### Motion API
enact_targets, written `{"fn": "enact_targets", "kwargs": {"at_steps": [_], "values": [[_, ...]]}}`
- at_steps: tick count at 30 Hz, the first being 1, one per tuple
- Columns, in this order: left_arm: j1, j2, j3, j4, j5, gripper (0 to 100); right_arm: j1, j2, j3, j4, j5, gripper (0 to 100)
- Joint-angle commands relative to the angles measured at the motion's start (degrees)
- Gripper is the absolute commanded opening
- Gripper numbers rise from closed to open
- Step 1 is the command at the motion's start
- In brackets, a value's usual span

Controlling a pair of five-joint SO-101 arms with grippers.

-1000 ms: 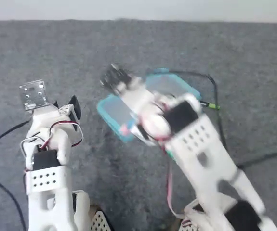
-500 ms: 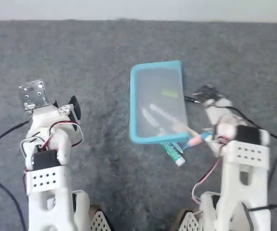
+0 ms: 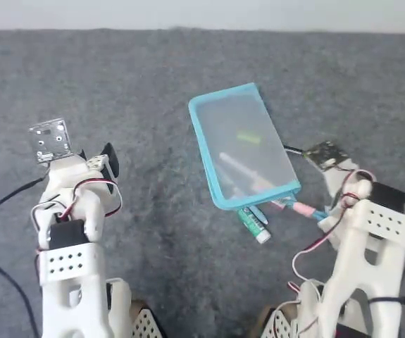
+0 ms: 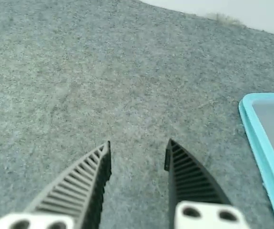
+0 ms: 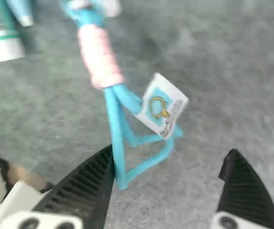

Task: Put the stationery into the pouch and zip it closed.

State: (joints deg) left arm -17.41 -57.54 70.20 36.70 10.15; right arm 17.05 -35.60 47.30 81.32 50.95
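A translucent pouch (image 3: 244, 144) with a teal rim lies flat on the grey mat, with pens and a small green item inside. At its near end a green-and-white tube (image 3: 253, 224) sticks out. A pink strap with a blue cord loop (image 3: 308, 210) and a small tag (image 5: 163, 110) trails from that end. My right gripper (image 5: 167, 174) is open just above the cord loop (image 5: 127, 138), holding nothing. Far left of the pouch, my left gripper (image 4: 137, 155) hangs open over bare mat, and the pouch's teal rim (image 4: 263, 138) lies off to one side of it.
Grey mat (image 3: 153, 77) covers the whole table up to a pale wall at the back. Black and red cables run beside both arm bases. The left arm (image 3: 72, 211) and the right arm (image 3: 368, 232) stand at the near edge.
The right arm has pulled back from over the pouch to the near right. The pouch has turned, its near end swinging right. The left arm has stayed still.
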Motion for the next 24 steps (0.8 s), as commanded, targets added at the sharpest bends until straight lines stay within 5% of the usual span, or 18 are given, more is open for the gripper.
{"fn": "enact_targets", "kwargs": {"at_steps": [1, 10, 16, 24], "values": [[-0.4, -1.0, -0.8, 0.3, 0.4, 18, -6.5, 0.0, -0.5, 2.4, 0.4, 32.9], [-0.4, -1.0, -0.8, 0.1, 0.3, 18, -23.9, -0.5, -0.9, 8.8, -9.1, 32.9], [-0.2, -1.0, -0.9, 0.0, 0.3, 18, -25.3, -3.6, -5.1, 15.3, -13.3, 33.1], [-0.3, -1.0, -0.9, 0.0, 0.3, 18, -32.0, 0.5, -6.0, 8.5, -23.5, 33.2]]}}
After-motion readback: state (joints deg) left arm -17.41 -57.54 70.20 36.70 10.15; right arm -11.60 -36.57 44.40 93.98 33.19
